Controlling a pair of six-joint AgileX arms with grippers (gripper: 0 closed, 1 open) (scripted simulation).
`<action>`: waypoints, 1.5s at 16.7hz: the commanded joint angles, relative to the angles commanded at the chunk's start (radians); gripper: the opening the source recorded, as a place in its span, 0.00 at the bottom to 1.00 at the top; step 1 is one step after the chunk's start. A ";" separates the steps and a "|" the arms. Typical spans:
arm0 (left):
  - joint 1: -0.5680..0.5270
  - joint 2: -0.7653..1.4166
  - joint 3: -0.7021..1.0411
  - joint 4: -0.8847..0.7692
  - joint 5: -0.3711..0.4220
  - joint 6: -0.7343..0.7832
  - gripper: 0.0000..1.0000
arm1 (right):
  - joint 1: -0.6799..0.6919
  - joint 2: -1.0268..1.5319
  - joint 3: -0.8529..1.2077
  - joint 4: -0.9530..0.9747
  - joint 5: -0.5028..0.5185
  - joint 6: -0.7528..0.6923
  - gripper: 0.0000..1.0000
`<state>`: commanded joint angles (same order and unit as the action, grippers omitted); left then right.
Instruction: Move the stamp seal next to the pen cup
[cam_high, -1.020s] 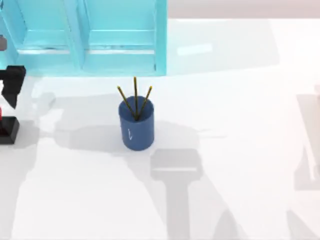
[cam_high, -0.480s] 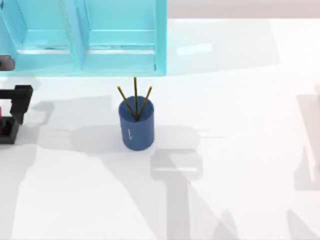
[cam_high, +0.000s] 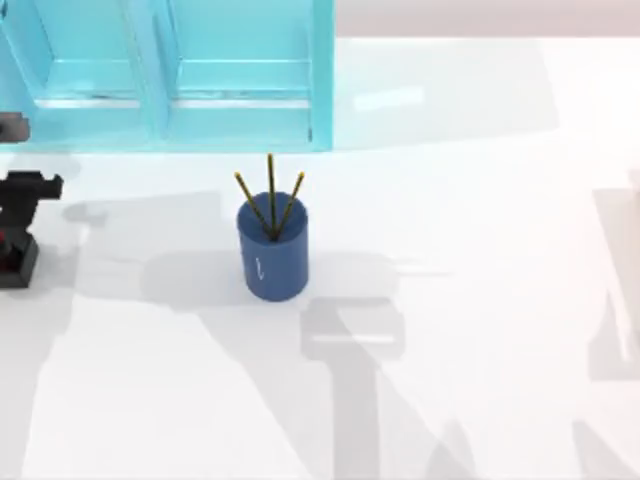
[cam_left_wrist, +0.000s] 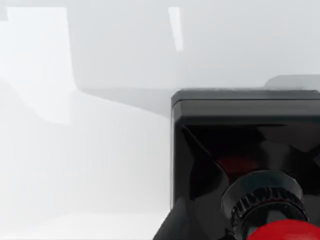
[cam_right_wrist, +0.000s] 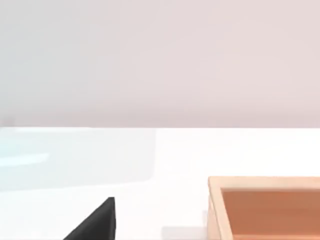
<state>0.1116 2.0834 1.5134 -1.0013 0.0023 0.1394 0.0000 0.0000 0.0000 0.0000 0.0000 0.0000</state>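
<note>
Top view: left gripper over the stamp seal at the counter's far left edge, well apart from the pen cup near the middle, just in front of the cyan shelf unit. Left wrist view: stamp seal close below, black base and red knob (partly cut off). Cannot tell whether the left gripper is apart or together. Task barely begun, by the look of it: seal not yet lifted, carry and placing beside the cup left. Right arm parked off to the right.
</note>
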 joint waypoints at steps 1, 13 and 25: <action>0.000 0.000 0.000 0.000 0.000 0.000 0.32 | 0.000 0.000 0.000 0.000 0.000 0.000 1.00; 0.000 0.000 0.000 0.000 0.000 0.000 0.00 | 0.000 0.000 0.000 0.000 0.000 0.000 1.00; -0.296 0.005 0.472 -0.478 0.000 -0.291 0.00 | 0.000 0.000 0.000 0.000 0.000 0.000 1.00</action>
<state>-0.1845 2.0881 1.9853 -1.4790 0.0024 -0.1512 0.0000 0.0000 0.0000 0.0000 0.0000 0.0000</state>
